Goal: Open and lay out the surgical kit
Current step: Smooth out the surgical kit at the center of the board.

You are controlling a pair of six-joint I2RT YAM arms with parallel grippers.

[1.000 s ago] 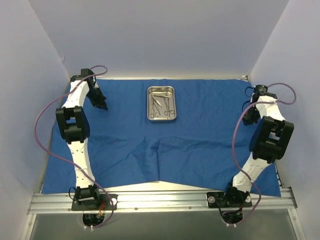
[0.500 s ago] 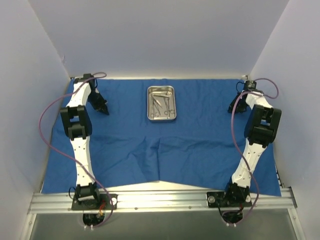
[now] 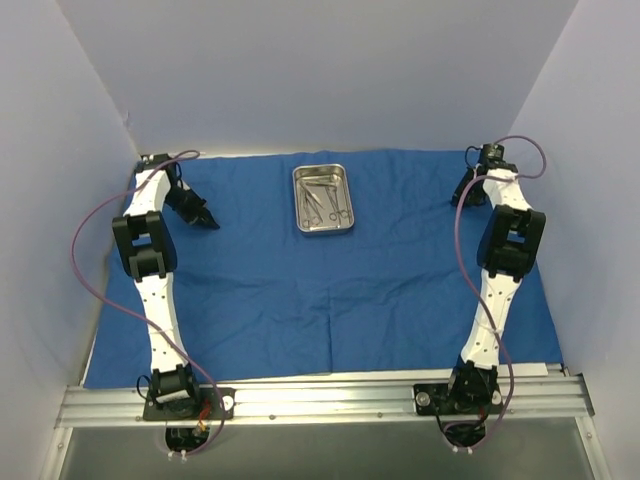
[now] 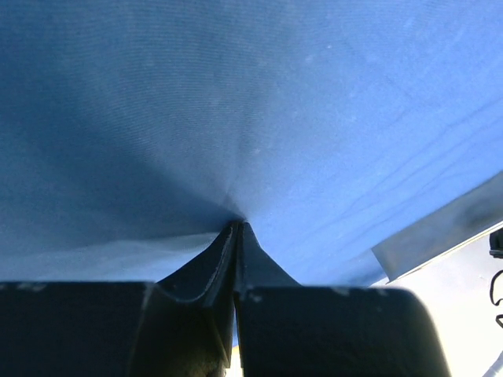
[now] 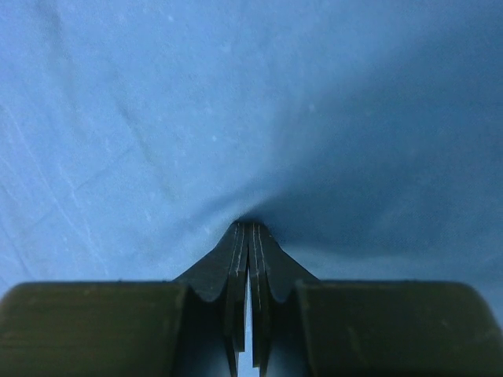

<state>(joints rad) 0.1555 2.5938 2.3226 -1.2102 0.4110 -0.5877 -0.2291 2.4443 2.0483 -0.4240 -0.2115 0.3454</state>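
Spreading step, apparently near complete: the blue cloth wrap (image 3: pixel 330 290) lies almost flat on the surface, the steel tray (image 3: pixel 296 200) of instruments (image 3: pixel 322 203) sits mid far edge, and the left jaws and right jaws each pinch cloth near the far corners, so release probably comes next.

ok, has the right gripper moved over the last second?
Yes. The right gripper, shut on the blue cloth, has gone up the top view toward the back wall, away from the rail.
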